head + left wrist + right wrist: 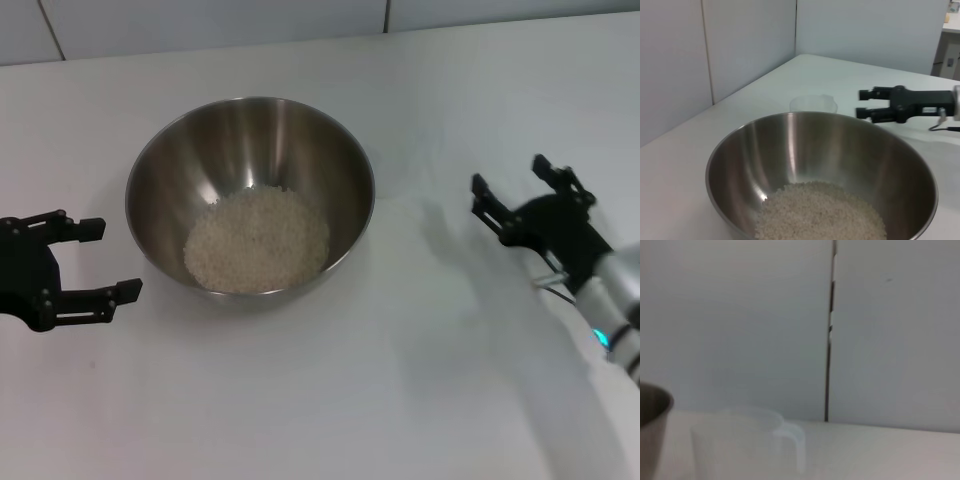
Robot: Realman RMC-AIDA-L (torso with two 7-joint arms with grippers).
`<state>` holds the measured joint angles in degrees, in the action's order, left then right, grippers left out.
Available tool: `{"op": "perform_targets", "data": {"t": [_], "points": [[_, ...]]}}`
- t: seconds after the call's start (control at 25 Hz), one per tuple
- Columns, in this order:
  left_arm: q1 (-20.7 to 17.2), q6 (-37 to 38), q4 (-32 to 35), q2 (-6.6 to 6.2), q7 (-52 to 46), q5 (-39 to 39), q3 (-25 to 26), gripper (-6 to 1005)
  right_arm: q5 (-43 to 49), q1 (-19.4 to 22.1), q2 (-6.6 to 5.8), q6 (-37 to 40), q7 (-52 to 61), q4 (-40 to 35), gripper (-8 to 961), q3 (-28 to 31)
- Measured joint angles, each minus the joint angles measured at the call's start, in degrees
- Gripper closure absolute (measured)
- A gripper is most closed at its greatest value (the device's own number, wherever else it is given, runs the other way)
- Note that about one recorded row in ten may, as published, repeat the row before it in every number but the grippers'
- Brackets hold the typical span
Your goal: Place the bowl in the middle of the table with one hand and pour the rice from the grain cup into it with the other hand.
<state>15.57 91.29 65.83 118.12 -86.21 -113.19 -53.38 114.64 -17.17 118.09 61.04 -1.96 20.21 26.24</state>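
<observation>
Apparently the pour is done: the rice (257, 241) is lying heaped in the bowl (160, 170), which is sitting left of centre on the desk (400, 380). The empty cup (813, 104) is standing just beyond the bowl, faint at centre frame in the left wrist view. Next, both arms probably only need to retreat. The left gripper (98, 259) is hovering at the left edge, jaws apart and empty. The right gripper (512, 187) is hanging at the right, angled toward the cup, also spread and holding nothing.

Black jaws, silver right forearm (615, 290)
</observation>
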Motion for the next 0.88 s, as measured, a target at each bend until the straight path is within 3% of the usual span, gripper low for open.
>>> {"op": "perform_targets", "data": {"t": [0.04,0.08,0.12,0.16,0.2,0.24,0.28,0.32,0.4,0.48,0.6,0.64,0.68,0.72,0.8,0.84,0.88], "points": [[-0.1,0.0,0.0,0.0,0.0,0.0,0.1,138,4.6,1.5,-1.55,4.2,7.6,-0.7,169,-1.0],[-0.1,0.1,0.0,0.0,0.1,0.0,0.2,138,4.6,1.5,-1.55,4.2,7.6,-0.7,161,-1.0],[-0.1,0.1,0.0,0.0,0.1,0.0,0.2,138,10.8,2.7,-3.09,11.1,17.2,-3.1,152,-1.5],[-0.2,0.1,0.0,0.0,0.1,0.0,0.2,138,10.8,2.7,-3.09,11.1,17.2,-3.1,144,-1.5],[-0.2,0.1,0.0,0.0,0.1,0.0,0.2,138,13.7,2.9,-3.46,16.1,21.9,-5.2,135,-1.5],[-0.2,0.1,0.0,0.0,0.2,0.0,0.2,138,17.9,2.3,-4.18,25.9,30.2,-10.3,127,-1.6],[-0.2,0.1,0.0,0.0,0.2,0.0,0.2,138,17.9,2.3,-4.18,25.9,30.2,-10.3,127,-1.6],[-0.2,0.1,0.1,0.0,0.2,0.0,0.1,138,20.6,0.0,-4.59,33.3,37.9,-16.6,127,-1.9],[-0.1,0.1,0.1,0.0,0.3,0.0,0.0,138,22.1,-1.8,-4.68,35.8,41.4,-20.5,126,-2.0],[0.2,0.1,0.0,0.0,0.3,0.0,-0.1,138,25.0,-5.9,-4.21,39.2,47.2,-28.5,126,-2.1],[0.2,0.1,0.0,0.0,0.4,0.0,-0.1,138,27.6,-11.7,-2.35,41.5,51.9,-39.5,126,-2.7],[0.3,0.1,0.0,0.0,0.4,0.0,-0.1,138,27.8,-15.6,-0.27,42.9,54.0,-48.3,127,-5.7],[0.3,0.1,0.1,-0.01,0.4,0.0,-0.2,138,27.8,-15.6,-0.27,42.9,54.0,-48.3,127,-5.7],[0.4,0.1,0.2,-0.02,0.3,0.0,-0.2,138,27.7,-18.6,1.04,43.8,57.0,-54.5,127,-10.2],[0.4,0.0,0.3,-0.04,0.2,0.0,-0.2,138,27.7,-19.8,1.32,44.0,58.7,-56.6,127,-12.4],[0.6,0.1,0.4,-0.06,0.1,0.0,-0.2,138,27.6,-21.9,1.25,44.2,63.6,-59.3,126,-18.7],[0.6,0.1,0.4,-0.06,0.1,0.0,-0.2,138,27.6,-21.9,1.25,44.2,63.6,-59.3,126,-18.7]]}}
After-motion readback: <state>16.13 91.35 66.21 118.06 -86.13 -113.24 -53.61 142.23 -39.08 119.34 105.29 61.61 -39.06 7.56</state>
